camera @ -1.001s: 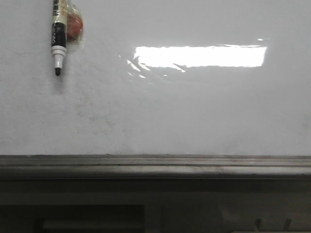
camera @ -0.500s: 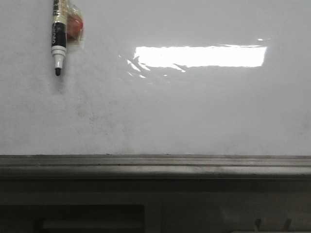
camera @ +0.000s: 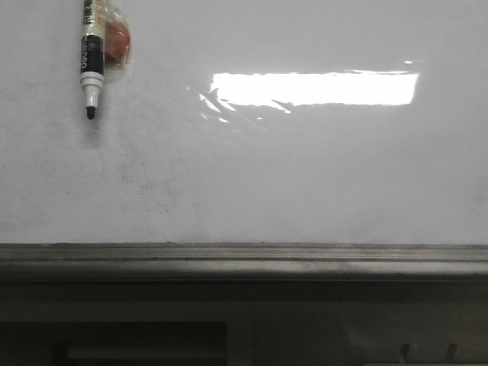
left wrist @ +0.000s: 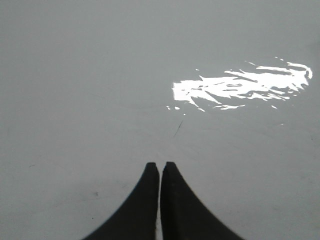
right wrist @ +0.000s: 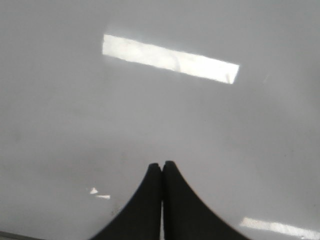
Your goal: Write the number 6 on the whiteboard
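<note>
The whiteboard (camera: 290, 175) fills the front view, glossy white with faint grey smudges and a bright glare patch. No number 6 shows on it in any view. A white-bodied marker pen (camera: 91, 57) with a black tip hangs tip-down at the board's upper left, next to an orange thing (camera: 117, 42) under clear film. My left gripper (left wrist: 160, 165) is shut and empty, facing the board (left wrist: 100, 90). My right gripper (right wrist: 162, 164) is shut and empty, facing the board (right wrist: 225, 130). Neither gripper shows in the front view.
A grey metal ledge (camera: 244, 258) runs along the board's lower edge, with dark structure below it. A short thin dark stroke (left wrist: 178, 129) marks the board ahead of my left fingertips. Light reflections lie on the board (right wrist: 170, 59).
</note>
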Controlling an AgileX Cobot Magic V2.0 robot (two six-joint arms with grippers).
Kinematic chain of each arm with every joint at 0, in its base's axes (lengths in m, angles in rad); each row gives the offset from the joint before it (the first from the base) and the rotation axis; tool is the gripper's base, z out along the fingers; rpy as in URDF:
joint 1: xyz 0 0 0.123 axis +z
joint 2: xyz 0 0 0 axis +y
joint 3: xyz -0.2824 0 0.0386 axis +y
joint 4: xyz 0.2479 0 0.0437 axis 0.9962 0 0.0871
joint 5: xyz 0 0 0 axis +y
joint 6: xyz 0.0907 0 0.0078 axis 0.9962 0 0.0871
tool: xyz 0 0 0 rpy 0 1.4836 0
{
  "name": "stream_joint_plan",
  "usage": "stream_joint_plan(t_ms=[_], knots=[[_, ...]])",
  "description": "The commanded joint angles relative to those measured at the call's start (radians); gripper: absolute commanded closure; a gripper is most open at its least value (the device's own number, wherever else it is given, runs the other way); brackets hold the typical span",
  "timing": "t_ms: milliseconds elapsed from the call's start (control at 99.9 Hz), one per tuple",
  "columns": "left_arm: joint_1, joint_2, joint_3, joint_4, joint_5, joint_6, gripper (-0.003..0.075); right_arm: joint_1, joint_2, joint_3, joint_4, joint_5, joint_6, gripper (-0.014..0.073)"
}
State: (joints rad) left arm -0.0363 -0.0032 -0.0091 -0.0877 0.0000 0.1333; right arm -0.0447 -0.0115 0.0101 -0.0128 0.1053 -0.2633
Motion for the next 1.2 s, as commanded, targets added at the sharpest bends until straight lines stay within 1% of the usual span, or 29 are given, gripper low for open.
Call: stream_joint_plan(t_ms=[0, 100, 170, 230, 300, 430, 440, 500, 540, 610, 670, 740, 851, 911, 981, 1091, 1191], knots=[[-0.010, -0.032, 0.049, -0.008, -0.071, -0.013, 0.0740, -0.004, -0.017, 0.022, -0.002, -0.090, 0.000, 0.0666], [-0.010, -0.032, 0.049, -0.045, -0.071, -0.013, 0.0740, -0.004, -0.017, 0.022, 0.000, -0.105, 0.000, 0.0666], [-0.010, -0.032, 0.049, -0.129, -0.071, -0.013, 0.0740, -0.004, -0.017, 0.022, 0.013, -0.105, 0.000, 0.0666], [-0.010, -0.032, 0.049, -0.225, -0.071, -0.013, 0.0740, -0.004, -0.017, 0.022, 0.055, -0.116, 0.000, 0.0666], [-0.010, -0.032, 0.049, -0.337, -0.071, -0.013, 0.0740, -0.004, -0.017, 0.022, 0.148, -0.146, 0.000, 0.0666], [-0.010, -0.032, 0.049, -0.537, -0.071, -0.013, 0.0741, -0.004, -0.017, 0.022, 0.388, -0.201, 0.000, 0.0666], [-0.010, -0.032, 0.047, -0.574, -0.071, -0.013, 0.0741, -0.004, -0.017, 0.022, 0.398, -0.209, 0.000, 0.0666], [-0.010, -0.032, 0.046, -0.669, -0.071, -0.013, 0.0741, -0.004, -0.017, 0.022, 0.492, -0.240, 0.000, 0.0666], [-0.010, -0.032, 0.046, -0.760, -0.073, -0.013, 0.0741, -0.004, -0.017, 0.017, 0.555, -0.252, 0.000, 0.0666], [-0.010, -0.032, 0.037, -0.827, -0.070, -0.013, 0.0741, -0.004, -0.017, 0.001, 0.630, -0.242, 0.000, 0.0666], [-0.010, -0.032, 0.010, -0.831, -0.040, -0.013, 0.0741, -0.004, -0.016, -0.028, 0.630, -0.208, 0.000, 0.0656], [-0.010, -0.019, -0.041, -0.808, 0.019, -0.013, 0.0741, -0.004, -0.008, -0.082, 0.618, -0.123, -0.002, 0.0644], [-0.010, 0.041, -0.169, -0.664, 0.148, -0.011, 0.0741, -0.004, 0.056, -0.197, 0.549, 0.056, -0.002, 0.0644], [-0.010, 0.104, -0.245, -0.572, 0.233, -0.011, 0.0741, -0.004, 0.127, -0.260, 0.513, 0.155, -0.002, 0.0644], [-0.010, 0.189, -0.341, -0.500, 0.325, 0.007, 0.0741, -0.004, 0.224, -0.334, 0.494, 0.245, -0.002, 0.0644], [-0.010, 0.322, -0.467, -0.508, 0.448, 0.124, 0.0740, -0.004, 0.369, -0.437, 0.492, 0.347, -0.002, 0.0645], [-0.010, 0.411, -0.533, -0.572, 0.517, 0.191, 0.0739, -0.004, 0.449, -0.494, 0.492, 0.396, -0.002, 0.0643]])
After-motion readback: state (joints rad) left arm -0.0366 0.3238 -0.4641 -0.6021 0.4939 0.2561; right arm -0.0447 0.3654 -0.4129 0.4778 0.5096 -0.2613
